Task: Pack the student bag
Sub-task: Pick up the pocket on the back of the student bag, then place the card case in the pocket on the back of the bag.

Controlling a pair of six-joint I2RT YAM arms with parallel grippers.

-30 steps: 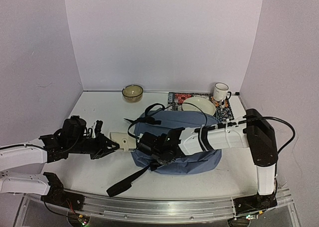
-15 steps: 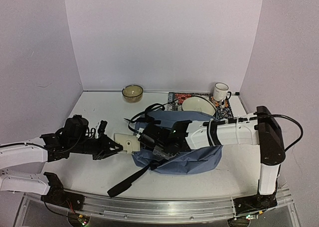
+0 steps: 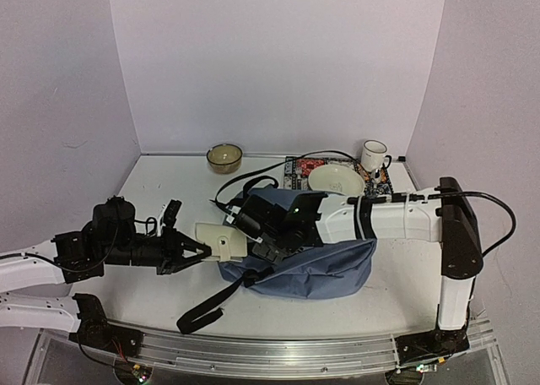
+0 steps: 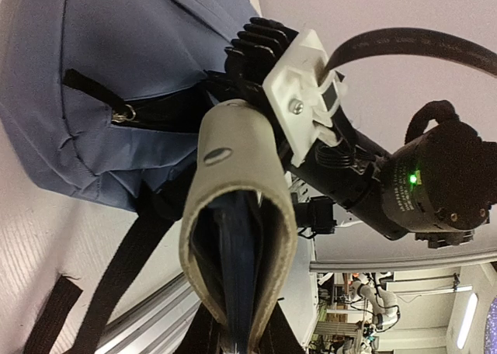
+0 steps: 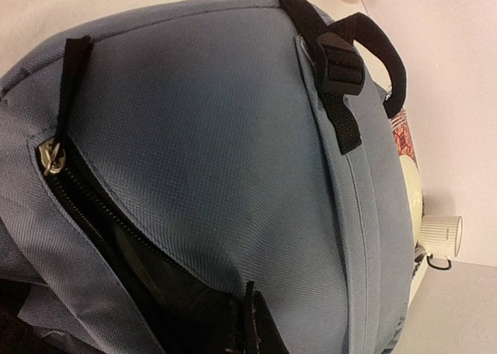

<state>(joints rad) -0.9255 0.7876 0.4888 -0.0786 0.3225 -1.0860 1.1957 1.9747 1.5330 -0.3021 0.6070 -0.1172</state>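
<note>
The student bag [image 3: 325,271] lies slumped on the table [image 3: 160,191], near the middle and just in front of both arms. Your right gripper [image 3: 258,236] is pressed together on the fabric lip of its zipped opening [image 5: 128,265] and lifts that lip. This pinch is thin: in the right wrist view only a small fold of cloth and dark lining sits between the jaws. If you pull more upward or backward, the cloth can slip out and the mouth can fall closed. Your left gripper [image 3: 191,250] pinches one end of a beige case [image 3: 221,242], and the free end of the case is just beside the right gripper, almost touching it. If you push straight forward, I think the case meets the right gripper or the outer fabric instead of entering. Then it can turn in the grip, or shove the soft bag toward the cream bowl [image 3: 336,180] and the mug [image 3: 373,156] behind it. The mouth looks narrow compared with the case, and the zip pull [image 5: 51,157] sits at its end, so the case edge may catch there. The black strap [image 3: 211,304] also lies loose on the table near the left gripper and can snag it.
</note>
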